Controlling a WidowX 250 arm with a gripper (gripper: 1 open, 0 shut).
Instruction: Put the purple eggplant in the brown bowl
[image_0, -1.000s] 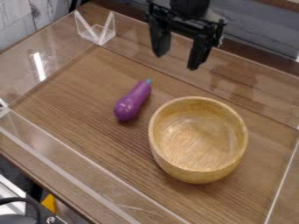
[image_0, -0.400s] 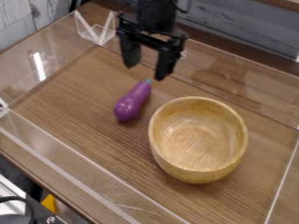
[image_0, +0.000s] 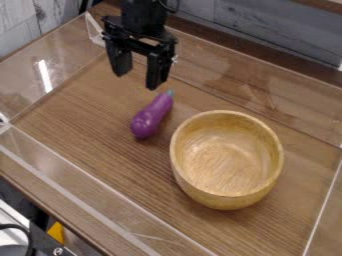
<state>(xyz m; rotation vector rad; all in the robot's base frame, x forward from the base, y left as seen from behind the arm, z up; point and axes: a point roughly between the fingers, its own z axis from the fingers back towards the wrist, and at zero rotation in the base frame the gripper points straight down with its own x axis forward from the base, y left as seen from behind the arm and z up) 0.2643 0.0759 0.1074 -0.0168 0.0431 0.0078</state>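
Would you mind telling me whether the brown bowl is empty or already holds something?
Empty. The brown bowl shows only bare wood grain inside, and the purple eggplant lies on the table beside it, outside its rim.

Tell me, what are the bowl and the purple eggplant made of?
The brown bowl looks like light wood: you can see grain lines inside, with a smooth finish. The purple eggplant looks like glossy plastic, since it shines; it could be rubber instead.

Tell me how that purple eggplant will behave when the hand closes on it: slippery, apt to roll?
The purple eggplant looks glossy, so it may slip between the fingers. Its rounded, elongated body lies flat on the wooden tabletop and could roll sideways if nudged. It looks small and probably light, so the open hand should lift it easily.
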